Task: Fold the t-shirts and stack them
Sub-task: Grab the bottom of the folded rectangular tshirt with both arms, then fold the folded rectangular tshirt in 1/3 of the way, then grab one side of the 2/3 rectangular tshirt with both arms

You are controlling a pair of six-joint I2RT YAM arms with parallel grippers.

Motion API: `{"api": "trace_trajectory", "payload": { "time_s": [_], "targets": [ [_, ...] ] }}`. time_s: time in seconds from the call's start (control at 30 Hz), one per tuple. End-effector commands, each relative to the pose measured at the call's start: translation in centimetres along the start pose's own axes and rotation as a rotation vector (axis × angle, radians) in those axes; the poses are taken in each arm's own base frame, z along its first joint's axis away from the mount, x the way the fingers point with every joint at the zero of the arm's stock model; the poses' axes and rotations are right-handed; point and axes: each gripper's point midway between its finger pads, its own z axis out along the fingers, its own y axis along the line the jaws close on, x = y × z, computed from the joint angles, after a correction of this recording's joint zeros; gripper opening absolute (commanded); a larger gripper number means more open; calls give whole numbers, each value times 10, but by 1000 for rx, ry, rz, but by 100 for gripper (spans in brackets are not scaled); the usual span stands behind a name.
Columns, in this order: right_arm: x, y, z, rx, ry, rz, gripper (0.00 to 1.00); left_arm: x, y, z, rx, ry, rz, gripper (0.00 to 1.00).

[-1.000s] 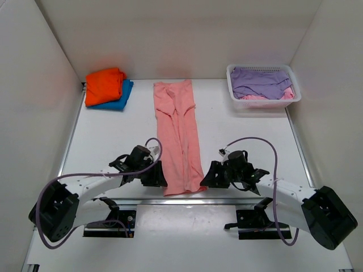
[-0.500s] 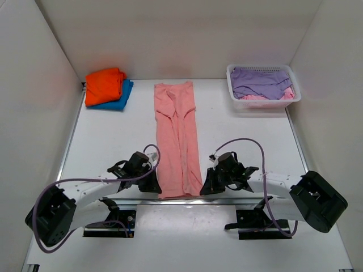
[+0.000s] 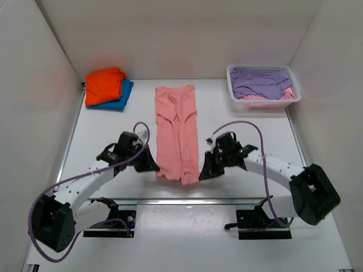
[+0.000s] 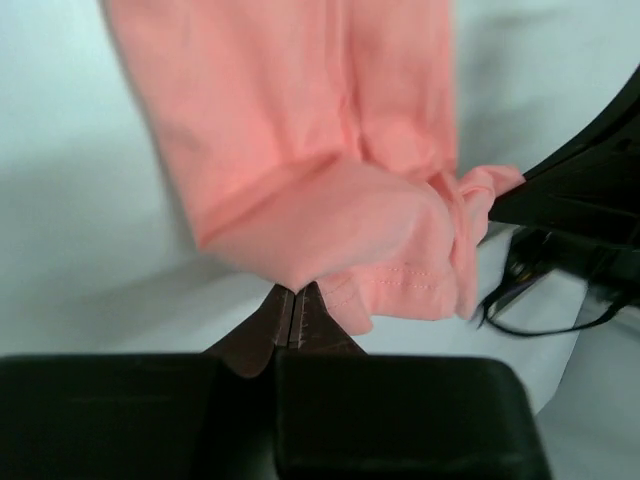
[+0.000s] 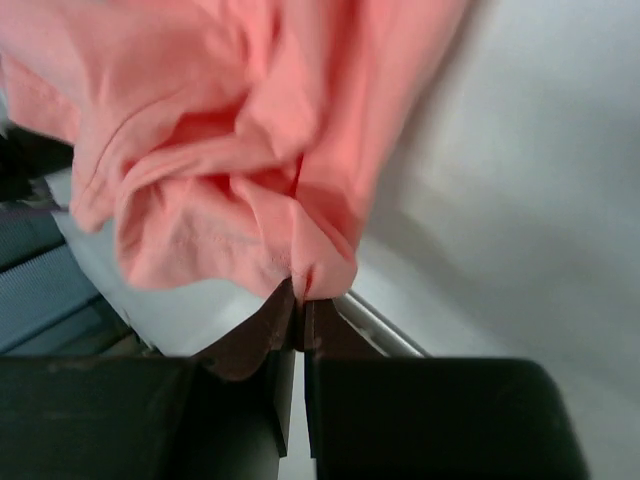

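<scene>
A salmon-pink t-shirt point(image 3: 177, 127), folded into a long strip, lies down the middle of the table. My left gripper point(image 3: 154, 168) is shut on its near left corner point(image 4: 300, 270). At the near right corner point(image 5: 315, 270), my right gripper point(image 3: 202, 171) is shut on the cloth too. The near end is lifted off the table and sags between the two grippers. An orange t-shirt point(image 3: 105, 84) lies folded on a blue t-shirt point(image 3: 121, 97) at the back left. A lavender t-shirt point(image 3: 260, 82) fills the basket.
The white mesh basket point(image 3: 235, 93) stands at the back right, with some pink cloth point(image 3: 252, 97) under the lavender one. White walls close in the table on three sides. A metal rail point(image 3: 198, 200) runs along the near edge, in front of both arm bases.
Both grippers have shut on the near corners of the pink t-shirt and lifted them up and away from the near edge. The strip now looks shorter.
</scene>
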Motion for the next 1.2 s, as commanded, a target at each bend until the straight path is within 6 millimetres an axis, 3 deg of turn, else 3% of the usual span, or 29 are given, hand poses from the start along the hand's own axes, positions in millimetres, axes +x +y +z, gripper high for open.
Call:
{"api": "trace_trajectory", "payload": {
  "time_s": [0.0, 0.07, 0.1, 0.23, 0.27, 0.3, 0.33, 0.37, 0.4, 0.43, 0.47, 0.57, 0.6, 0.63, 0.67, 0.7, 0.73, 0.8, 0.87, 0.93, 0.97, 1.0, 1.07, 1.17],
  "targets": [
    [-53, 10, -19, 0, -20, -96, 0, -61, -18, -11, 36, -91, 53, 0],
    [-100, 24, -31, -7, -66, -130, 0, -99, -18, -10, 34, -139, 39, 0],
    [-116, 11, -27, 10, -61, -123, 1, -120, -18, -6, 31, -155, 47, 0],
    [-215, 1, -27, 44, -107, -157, 0, -197, -5, 25, -5, -191, 30, 3],
    [-242, -5, -25, 62, -117, -151, 4, -205, 11, 41, -30, -166, 1, 8],
    [-258, -14, -26, 81, -131, -149, 16, -232, 11, 37, -33, -218, 9, 21],
    [-281, -20, -26, 100, -150, -144, 24, -250, 16, 46, -32, -238, -1, 28],
    [-302, -21, -27, 110, -179, -145, 38, -257, 21, 52, -33, -247, -26, 29],
    [-309, -24, -28, 122, -192, -151, 51, -273, 24, 52, -26, -283, -32, 33],
    [-322, -30, -35, 146, -223, -142, 56, -283, 26, 54, 3, -295, -44, 40],
    [-325, -32, -35, 159, -230, -141, 65, -284, 24, 55, 22, -286, -57, 44],
    [-307, -34, -39, 171, -243, -126, 73, -279, 27, 48, 31, -304, -58, 47],
    [-290, -47, -28, 168, -221, -105, 75, -267, 34, 48, 20, -295, -66, 48],
    [-282, -35, -35, 154, -241, -113, 76, -247, 39, 51, 18, -267, -80, 52],
    [-265, -37, -34, 135, -246, -91, 79, -245, 30, 44, 34, -290, -64, 53],
    [-243, -48, -22, 137, -219, -66, 80, -221, 37, 51, 29, -250, -86, 54],
    [-236, -38, -29, 122, -246, -61, 83, -204, 35, 51, 32, -247, -92, 54],
    [-199, -39, -21, 91, -247, -40, 84, -181, 32, 46, 26, -250, -89, 55],
    [-174, -30, -10, 42, -249, -5, 84, -149, 33, 52, 3, -220, -97, 56],
    [-152, -33, 2, 19, -262, 33, 86, -135, 41, 50, -36, -253, -130, 58],
    [-148, -25, 2, 5, -280, 50, 86, -124, 42, 50, -37, -267, -161, 58],
    [-145, -27, 5, 1, -296, 81, 85, -132, 38, 43, -17, -339, -186, 58],
    [-139, -25, 15, -13, -299, 102, 86, -121, 45, 44, -31, -373, -232, 59],
    [-142, -24, 30, -37, -311, 130, 83, -128, 45, 45, -88, -435, -240, 60]
  ]
}}
